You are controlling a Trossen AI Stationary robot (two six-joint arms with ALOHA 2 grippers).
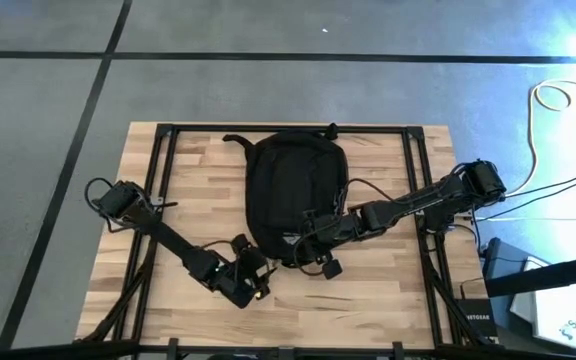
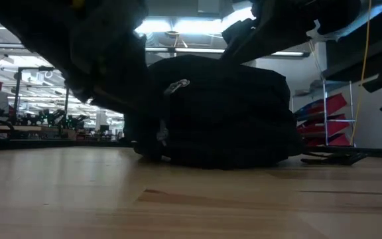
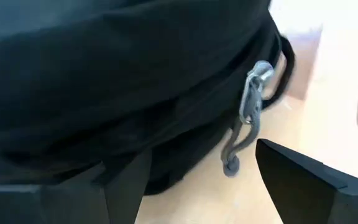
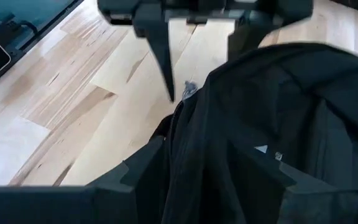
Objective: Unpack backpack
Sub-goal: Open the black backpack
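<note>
The backpack (image 1: 296, 190) lies flat at the centre of the high view, on the wooden tabletop (image 1: 198, 175), with its near end toward the bottom of the frame, where both arms meet.

The right claw (image 4: 210, 168) comes in from the right of the high view and sits on the bag's lower edge. In the right wrist view its two fingers straddle a raised fold of black fabric, not yet closed on that fold. Judging by the lift in the cloth, the coming hold is meant to keep the bag's edge taut and steady so the zipper can run without the fabric bunching.

The left claw (image 3: 194, 186) reaches from the lower left of the high view to the same corner of the bag. In the left wrist view its fingers stand apart, with the end of the zipper pull's grey cord between them, and the silver zipper pull (image 3: 250, 106) hangs against the bag's side just above the gap. The open stance fits an approach: the pull dangles freely and is slim, so the fingers need to bracket it before closing.

In the low view the bag fills the middle of the frame, still bulging and seemingly zipped, with the pull visible on its left flank. Nothing appears to have been taken out yet; opening the zipper looks like the step in hand.
</note>
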